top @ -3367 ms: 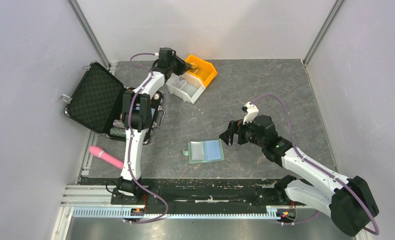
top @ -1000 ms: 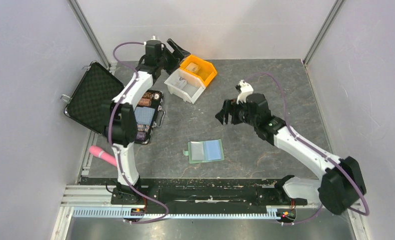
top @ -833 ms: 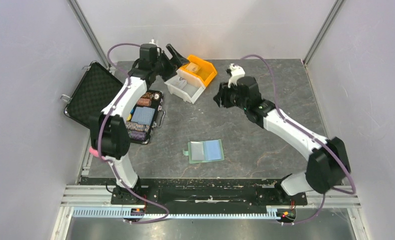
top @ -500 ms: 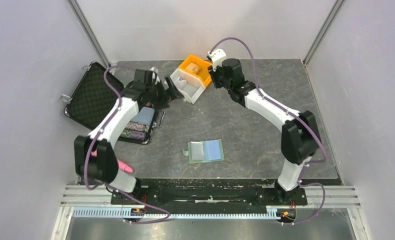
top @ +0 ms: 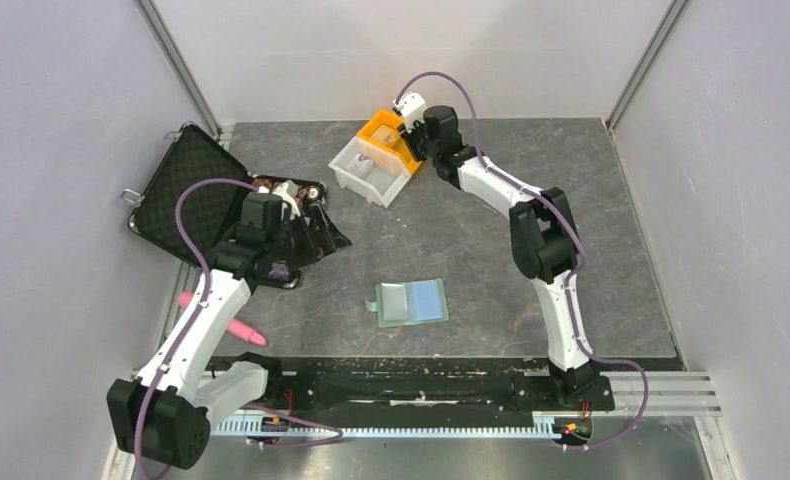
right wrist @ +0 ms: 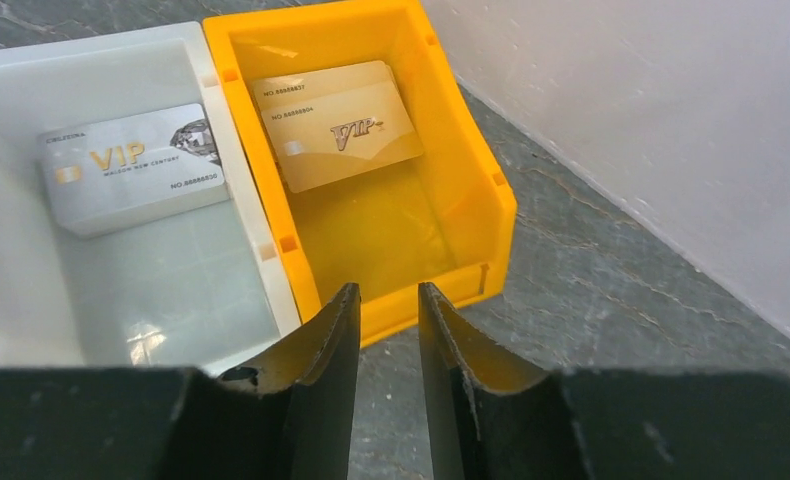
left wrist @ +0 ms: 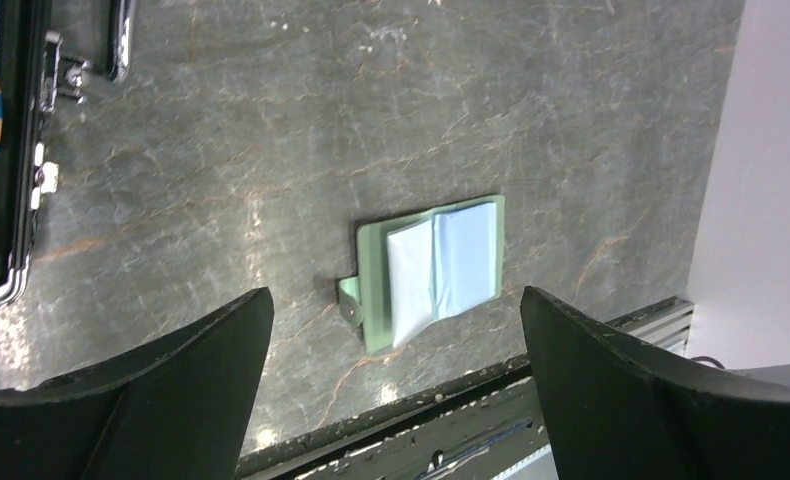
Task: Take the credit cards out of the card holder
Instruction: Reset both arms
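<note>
card holder (left wrist: 429, 272) pocket contents unclear, black case (left wrist: 6, 220) cut off at edge

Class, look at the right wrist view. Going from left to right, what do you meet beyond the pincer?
Left to right: white bin holding a silver card → orange bin holding gold cards → wall.
</note>
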Tool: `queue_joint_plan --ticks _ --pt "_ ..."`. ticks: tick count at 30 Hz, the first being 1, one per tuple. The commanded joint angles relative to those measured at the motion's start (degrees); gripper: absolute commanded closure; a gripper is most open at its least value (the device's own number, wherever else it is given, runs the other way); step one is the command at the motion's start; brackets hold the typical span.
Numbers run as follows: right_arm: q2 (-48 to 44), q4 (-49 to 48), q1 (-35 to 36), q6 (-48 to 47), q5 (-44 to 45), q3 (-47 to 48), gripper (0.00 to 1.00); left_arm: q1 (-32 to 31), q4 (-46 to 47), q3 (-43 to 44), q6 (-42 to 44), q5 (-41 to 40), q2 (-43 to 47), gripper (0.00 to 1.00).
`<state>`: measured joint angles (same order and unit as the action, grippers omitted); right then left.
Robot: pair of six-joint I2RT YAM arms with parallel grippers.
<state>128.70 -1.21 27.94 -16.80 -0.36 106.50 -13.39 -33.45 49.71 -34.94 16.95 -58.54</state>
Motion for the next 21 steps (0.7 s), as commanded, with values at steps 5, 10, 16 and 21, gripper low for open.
queue_joint_plan --ticks 5,10,16,21 --pt "7.6 -6.5 -0.8 3.0 -1.6 6.3 0.72 -0.3 -5.5 0.2 4.3 -2.4 3.2 0.0" --pt "8.8 -7.9 -1.7 6.0 -5.1 7.0 0.74 -0.2 -6.2 1.4 3.8 -7.8 2.7 0.0" --pt "9.9 -9.9 -2.2 7.2 -5.8 7.6 0.75 -0.2 -3.8 3.0 2.3 -13.5 5.2 0.0" --pt "8.8 -10.6 -2.3 7.6 -7.6 5.7 0.75 -0.2 -2.7 1.0 3.3 -11.3 9.0 0.01"
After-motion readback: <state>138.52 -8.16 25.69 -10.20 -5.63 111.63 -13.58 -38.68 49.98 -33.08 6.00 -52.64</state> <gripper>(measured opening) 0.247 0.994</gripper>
